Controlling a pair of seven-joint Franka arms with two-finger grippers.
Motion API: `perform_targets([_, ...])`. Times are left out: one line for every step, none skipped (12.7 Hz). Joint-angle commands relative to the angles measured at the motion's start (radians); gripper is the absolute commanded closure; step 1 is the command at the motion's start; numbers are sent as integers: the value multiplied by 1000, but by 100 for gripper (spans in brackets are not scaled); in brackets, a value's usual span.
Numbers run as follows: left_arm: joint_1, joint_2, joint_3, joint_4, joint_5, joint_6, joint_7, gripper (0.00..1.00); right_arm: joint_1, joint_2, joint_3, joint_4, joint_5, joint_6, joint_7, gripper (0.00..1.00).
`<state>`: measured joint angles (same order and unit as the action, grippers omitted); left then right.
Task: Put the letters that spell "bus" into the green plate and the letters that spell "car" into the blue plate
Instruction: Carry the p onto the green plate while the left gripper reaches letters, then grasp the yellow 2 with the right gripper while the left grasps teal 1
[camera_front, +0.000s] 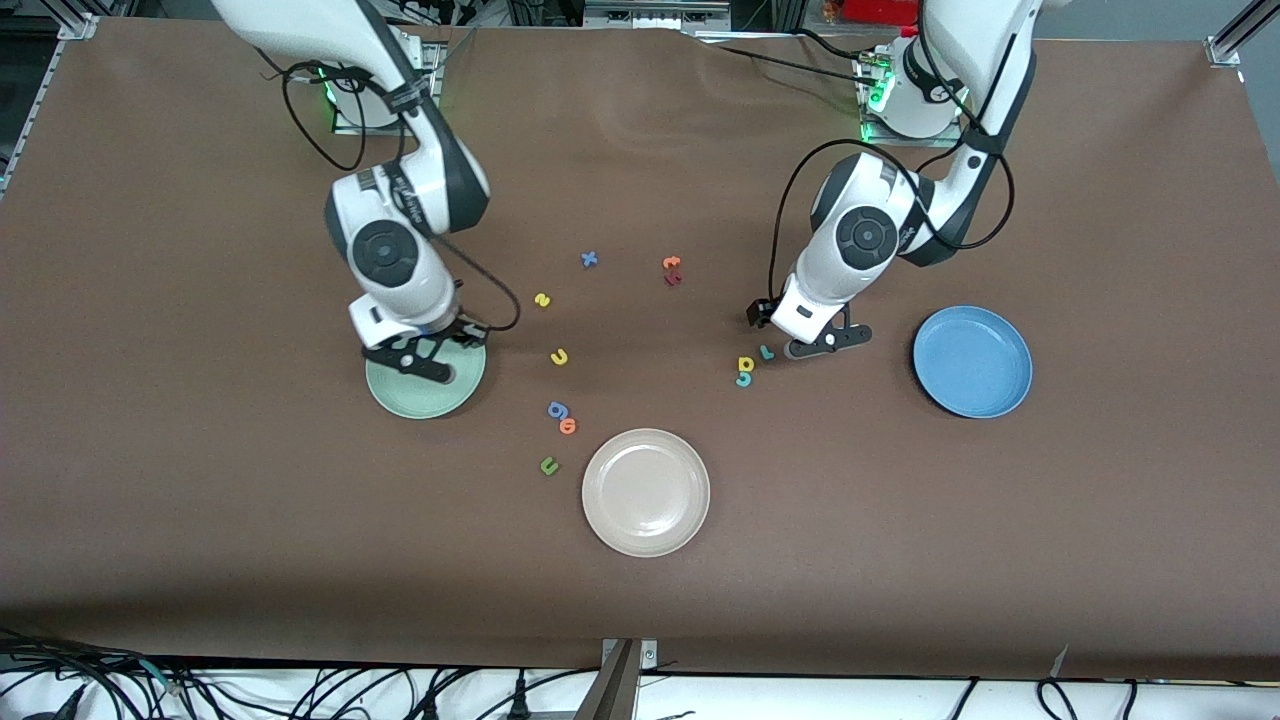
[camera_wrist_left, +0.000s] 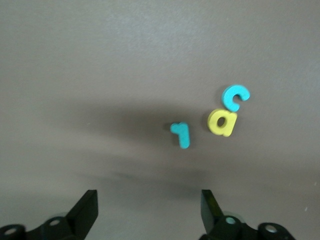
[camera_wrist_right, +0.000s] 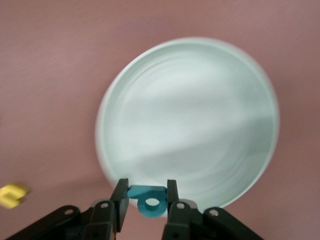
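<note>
- right gripper (camera_wrist_right: 145, 200) hangs over green plate (camera_front: 440, 395), mid-left of the front frame, fingers (camera_wrist_right: 120, 197) clamped on teal b (camera_wrist_right: 148, 201); the b sits above the plate's rim, not its middle.
- left gripper (camera_wrist_left: 149, 202) low over the desk (camera_front: 900, 550), right of centre in the front frame, fingers spread wide, holding nothing.
- teal r (camera_wrist_left: 181, 135) lies just ahead of that open gap, stem roughly in line with the reach; yellow a (camera_wrist_left: 222, 123) and teal c (camera_wrist_left: 235, 97) touch each other beside it.
- blue plate (camera_front: 972, 361) at the frame's right, nearest the left arm, empty.
</note>
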<state>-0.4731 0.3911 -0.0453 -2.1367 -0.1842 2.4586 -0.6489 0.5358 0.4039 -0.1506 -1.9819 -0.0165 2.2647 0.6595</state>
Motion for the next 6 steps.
perform_targets([-30, 28, 12, 6, -31, 56, -98, 17, -22, 38, -9, -5, -5, 2, -61, 80])
perform_targets([-30, 28, 12, 6, -31, 60, -125, 17, -22, 59, -9, -5, -5, -1, -66, 53])
perform_targets([-29, 29, 13, 8, -31, 60, -141, 17, -25, 76, -9, -11, -5, 1, -66, 10])
perform_targets([-29, 38, 15, 8, -32, 62, -143, 17, -24, 72, -7, -6, -5, -8, -60, 0])
perform_targets([-29, 44, 18, 8, -32, 69, -162, 19, -20, 67, -3, -2, -5, -16, -54, 0])
perform_targets([-29, 51, 19, 8, -31, 97, -196, 19, -19, 61, 2, 0, 0, -19, -55, 0])
